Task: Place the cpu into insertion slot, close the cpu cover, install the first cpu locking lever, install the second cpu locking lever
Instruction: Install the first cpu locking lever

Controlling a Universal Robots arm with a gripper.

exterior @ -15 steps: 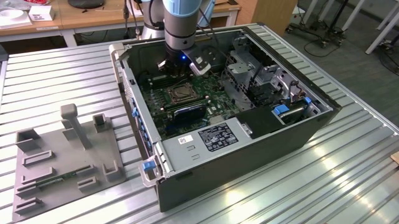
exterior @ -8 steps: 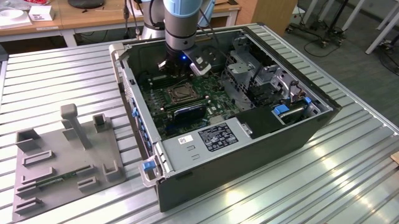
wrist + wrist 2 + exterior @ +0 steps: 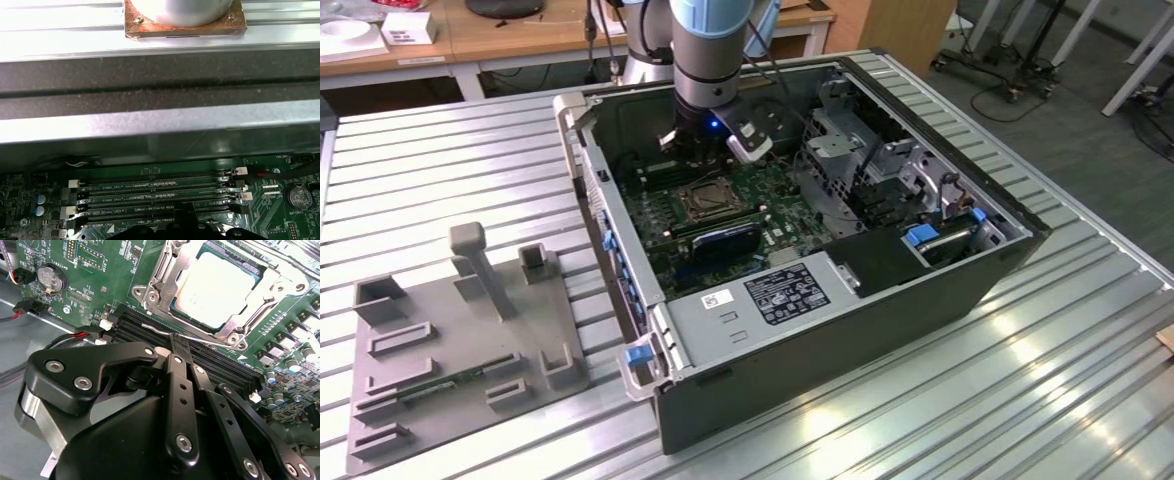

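One thin silvery wire locking lever is pinched by the closed black gripper; dull square cpu is framed by the shiny metal cpu cover

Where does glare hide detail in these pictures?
In the second wrist view, glare whitens the cpu top; in the first wrist view, the ribbed metal surface is blown out; in the exterior view, bright streaks lie on the table.
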